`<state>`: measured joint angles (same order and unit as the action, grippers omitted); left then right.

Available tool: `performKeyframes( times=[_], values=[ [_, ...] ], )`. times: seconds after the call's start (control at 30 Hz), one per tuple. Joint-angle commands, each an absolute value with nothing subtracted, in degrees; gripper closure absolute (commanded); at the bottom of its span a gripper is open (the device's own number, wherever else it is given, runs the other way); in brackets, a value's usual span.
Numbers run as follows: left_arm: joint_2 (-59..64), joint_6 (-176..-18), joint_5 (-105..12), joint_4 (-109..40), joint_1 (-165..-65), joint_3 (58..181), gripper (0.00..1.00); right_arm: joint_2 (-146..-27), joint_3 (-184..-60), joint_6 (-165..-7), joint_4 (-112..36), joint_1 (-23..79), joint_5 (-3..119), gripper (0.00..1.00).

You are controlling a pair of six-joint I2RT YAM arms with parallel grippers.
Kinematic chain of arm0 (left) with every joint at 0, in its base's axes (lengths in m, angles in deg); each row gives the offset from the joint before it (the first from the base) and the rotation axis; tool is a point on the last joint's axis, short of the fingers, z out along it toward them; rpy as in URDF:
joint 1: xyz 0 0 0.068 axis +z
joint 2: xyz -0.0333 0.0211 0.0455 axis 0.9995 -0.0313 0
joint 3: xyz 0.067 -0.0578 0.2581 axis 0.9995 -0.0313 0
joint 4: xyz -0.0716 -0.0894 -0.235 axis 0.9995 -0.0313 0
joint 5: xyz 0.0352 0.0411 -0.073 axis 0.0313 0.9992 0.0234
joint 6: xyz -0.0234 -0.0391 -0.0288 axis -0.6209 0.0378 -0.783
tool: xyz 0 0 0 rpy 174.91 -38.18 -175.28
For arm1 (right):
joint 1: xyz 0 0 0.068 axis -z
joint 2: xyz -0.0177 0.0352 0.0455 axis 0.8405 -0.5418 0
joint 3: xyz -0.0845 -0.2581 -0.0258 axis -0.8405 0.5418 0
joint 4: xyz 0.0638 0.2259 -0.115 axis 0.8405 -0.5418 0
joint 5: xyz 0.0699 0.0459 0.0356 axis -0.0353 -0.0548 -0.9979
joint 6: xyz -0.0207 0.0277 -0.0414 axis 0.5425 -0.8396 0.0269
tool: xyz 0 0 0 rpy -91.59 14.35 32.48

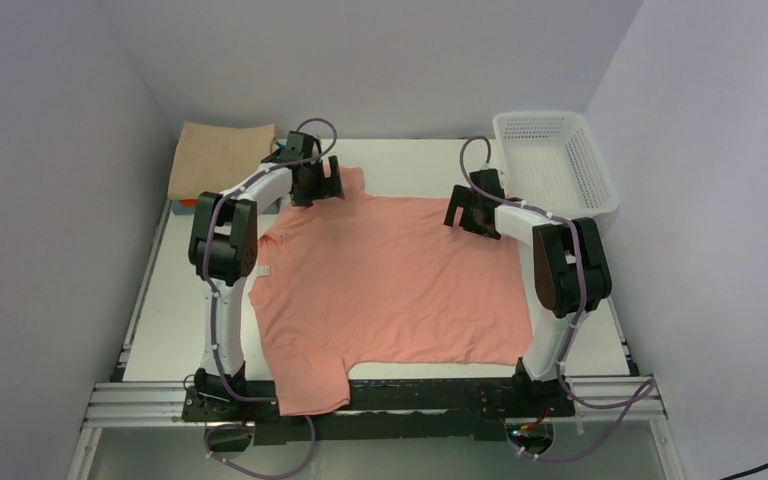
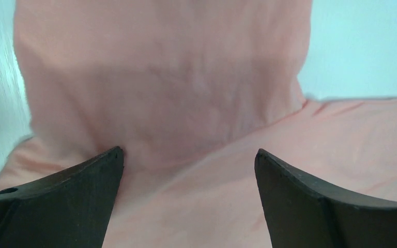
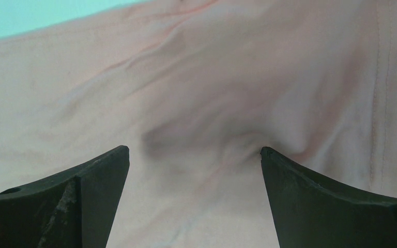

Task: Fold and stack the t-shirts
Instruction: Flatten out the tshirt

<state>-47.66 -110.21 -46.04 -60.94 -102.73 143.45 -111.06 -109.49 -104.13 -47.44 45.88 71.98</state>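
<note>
A salmon-pink t-shirt (image 1: 390, 285) lies spread flat across the table, with one sleeve at the far left and one hanging over the near edge. My left gripper (image 1: 316, 186) is open, low over the far sleeve where it joins the body (image 2: 186, 103). My right gripper (image 1: 467, 214) is open, low over the shirt's far right corner, where the cloth (image 3: 212, 103) is wrinkled between the fingers. A folded tan shirt (image 1: 220, 155) lies at the far left, with an orange-red edge (image 1: 182, 201) and a blue edge (image 1: 182, 211) showing under it.
A white plastic mesh basket (image 1: 552, 162) stands at the far right corner. Walls close in on the left, back and right. The bare white table (image 1: 175, 320) shows left of the shirt.
</note>
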Motion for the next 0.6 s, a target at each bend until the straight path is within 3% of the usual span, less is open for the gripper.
performKeyframes(
  times=[0.0, 0.37, 0.57],
  values=[
    [-54.2, -112.9, -46.5, -66.4, -100.5, 150.8, 0.01, -116.0, -115.8, -104.0, -47.9, 46.2, 74.3, 0.0],
    [-70.9, -115.2, -54.1, -69.5, -96.9, 175.7, 0.01, -128.0, -133.1, -102.8, -50.6, 48.3, 73.6, 0.0],
    [-75.7, -119.5, -58.6, -63.7, -94.8, 181.5, 0.01, -132.3, -140.4, -101.3, -51.4, 49.3, 72.7, 0.0]
  ],
)
